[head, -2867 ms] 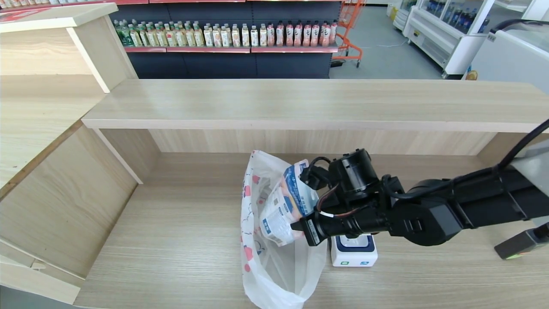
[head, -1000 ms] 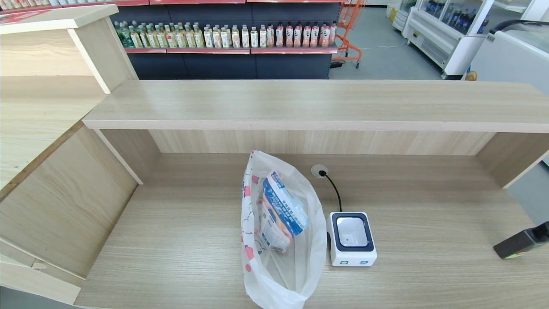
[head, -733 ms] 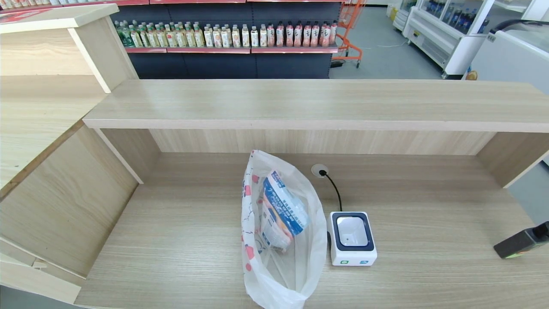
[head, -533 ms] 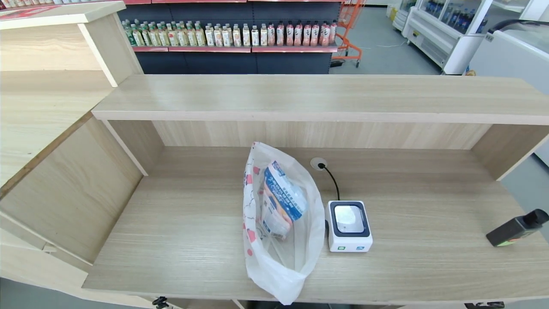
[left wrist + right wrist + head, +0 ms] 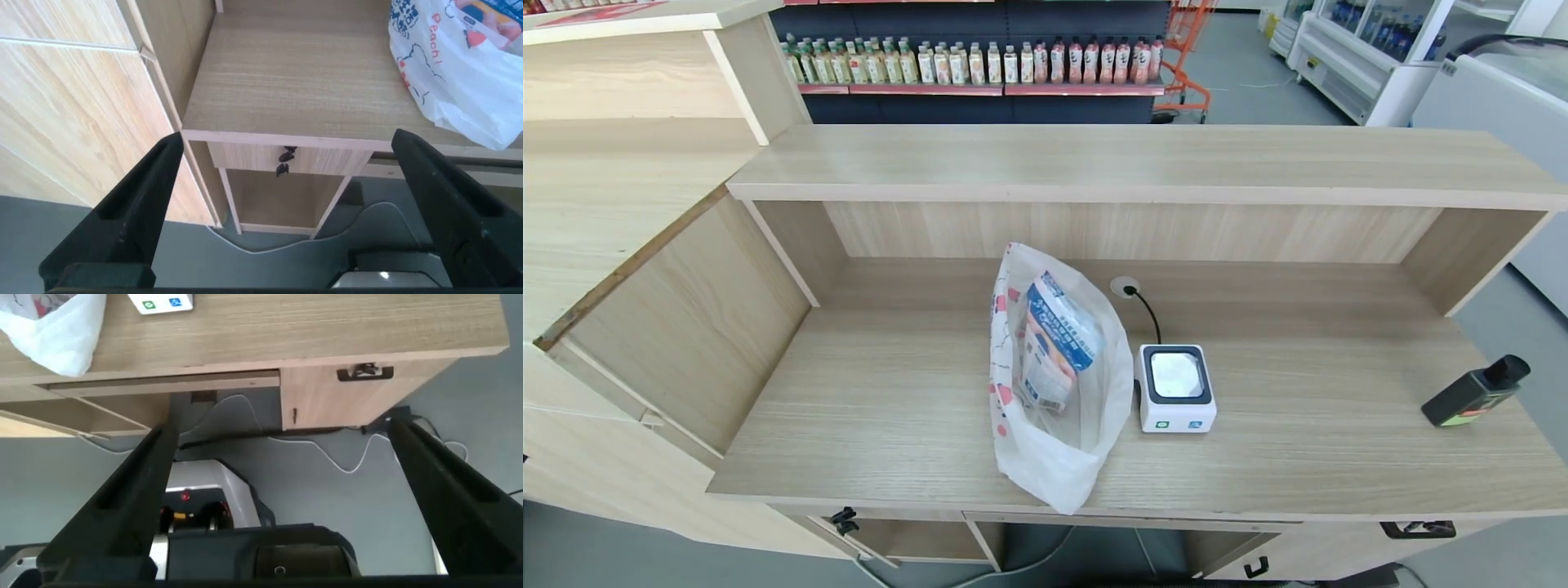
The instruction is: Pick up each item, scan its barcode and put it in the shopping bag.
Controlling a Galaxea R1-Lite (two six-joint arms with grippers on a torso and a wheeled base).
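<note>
Lying inside the translucent white plastic shopping bag with red prints is the blue, white and orange snack packet, its barcode end turned toward the table's front edge. The bag rests around the middle of the pale wooden table, its closed end reaching almost to that front edge. Just beside the bag, on the side of the table's right edge, sits the white cube-shaped barcode scanner with a dark-framed window on top. A thin black cable runs from it toward the back edge. Near the right edge lies a black bottle. My left fingers are spread apart before the front-left corner. My right fingers are spread too, high before the front edge.
</note>
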